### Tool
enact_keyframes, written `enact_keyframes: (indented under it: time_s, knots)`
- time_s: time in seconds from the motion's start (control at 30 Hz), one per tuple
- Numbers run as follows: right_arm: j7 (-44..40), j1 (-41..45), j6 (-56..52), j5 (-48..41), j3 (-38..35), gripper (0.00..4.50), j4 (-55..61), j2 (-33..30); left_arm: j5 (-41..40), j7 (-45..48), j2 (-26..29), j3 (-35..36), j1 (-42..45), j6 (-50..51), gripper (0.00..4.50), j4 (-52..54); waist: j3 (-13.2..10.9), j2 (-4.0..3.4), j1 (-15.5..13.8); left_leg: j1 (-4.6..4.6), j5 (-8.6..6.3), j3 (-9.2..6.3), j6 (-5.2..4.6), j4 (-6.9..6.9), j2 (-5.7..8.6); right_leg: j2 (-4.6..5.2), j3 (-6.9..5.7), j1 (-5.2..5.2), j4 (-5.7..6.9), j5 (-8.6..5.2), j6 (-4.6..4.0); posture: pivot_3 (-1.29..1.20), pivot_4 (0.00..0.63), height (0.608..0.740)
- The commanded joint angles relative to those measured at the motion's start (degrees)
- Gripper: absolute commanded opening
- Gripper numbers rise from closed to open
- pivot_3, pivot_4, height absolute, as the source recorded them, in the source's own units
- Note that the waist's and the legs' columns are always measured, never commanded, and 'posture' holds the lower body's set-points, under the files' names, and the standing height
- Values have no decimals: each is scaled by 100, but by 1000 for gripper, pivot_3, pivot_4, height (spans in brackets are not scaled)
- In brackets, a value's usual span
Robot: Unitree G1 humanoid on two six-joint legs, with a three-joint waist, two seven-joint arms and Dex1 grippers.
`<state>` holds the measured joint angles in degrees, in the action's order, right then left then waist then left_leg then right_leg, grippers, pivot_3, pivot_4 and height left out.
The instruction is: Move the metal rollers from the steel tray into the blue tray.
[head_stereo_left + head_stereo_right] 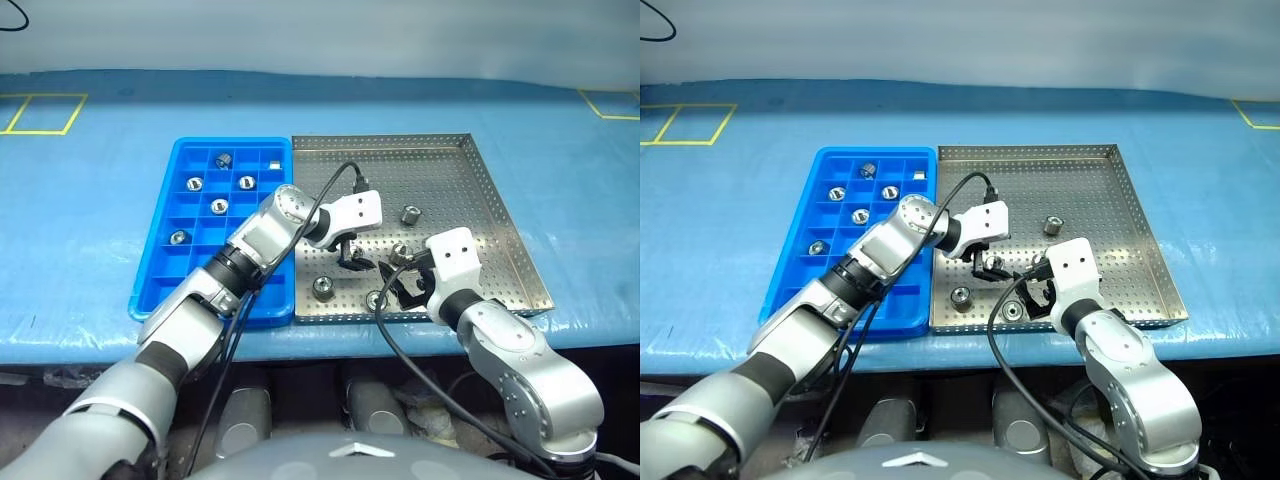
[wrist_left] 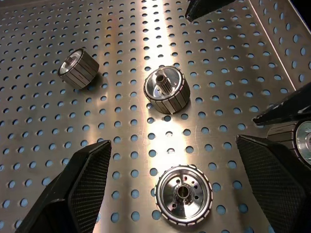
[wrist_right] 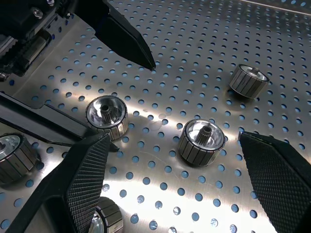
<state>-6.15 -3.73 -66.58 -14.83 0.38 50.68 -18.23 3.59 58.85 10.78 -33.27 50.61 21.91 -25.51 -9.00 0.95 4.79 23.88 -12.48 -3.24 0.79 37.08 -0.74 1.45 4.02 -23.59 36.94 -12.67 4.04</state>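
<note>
**benchrat:** While a few of the small shiny silver metal rollers (image 1: 409, 213) are sitting loose on the big shallow perforated steel tray (image 1: 500, 240), about six have already landed in the bright blue plastic compartment tray (image 1: 160, 260) just to its left, each in its own square. I count roughly five on the steel one: one alone toward the middle, four bunched near the front rim.

**gearhead_42:** So mid-job, lining up the next pick?

**benchrat:** That's my read. The left hand (image 1: 352, 258) reaches across from the blue tray side and hangs over the front cluster, its black fingers (image 2: 80, 187) spread wide with nothing between them. In the left wrist view one roller lying flat (image 2: 183, 195) sits right in the gap. The right hand (image 1: 408, 287) is just beside it, also wide open and empty, with a roller (image 3: 200, 142) on the tray below its fingers.

**gearhead_42:** Crowded.

**benchrat:** Yep. Next move probably wants one hand dropping straight down, closing on a single roller without bumping its neighbours or the other hand. All on a light blue covered surface (image 1: 560, 130).
</note>
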Motion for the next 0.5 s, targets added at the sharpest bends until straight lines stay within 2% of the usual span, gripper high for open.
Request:
enact_keyframes:
  time_s: [0.03,0.33,0.43,0.5]
  knots:
    - [26,-2,114,26,-103,4500,275,25,169,40,-21,-39,4,-106,4487,-56,0,0,6,0,0,0,0,0,0,0,0,0,0,0,0,-137,150,740]
    - [28,39,133,45,-81,4500,249,35,425,137,-89,-97,-45,-147,4487,-504,0,0,8,1,0,0,0,1,0,0,0,0,0,1,2,-133,150,740]
    - [28,43,147,51,-83,4500,239,39,444,28,-168,-9,-48,-182,3927,-641,0,0,9,1,0,0,0,1,0,0,0,0,0,1,2,-137,150,740]
    - [36,38,149,59,-84,4500,238,44,426,-91,-230,107,-46,-209,3276,-731,0,0,5,1,0,-1,0,1,0,0,0,1,0,2,4,-140,150,740]
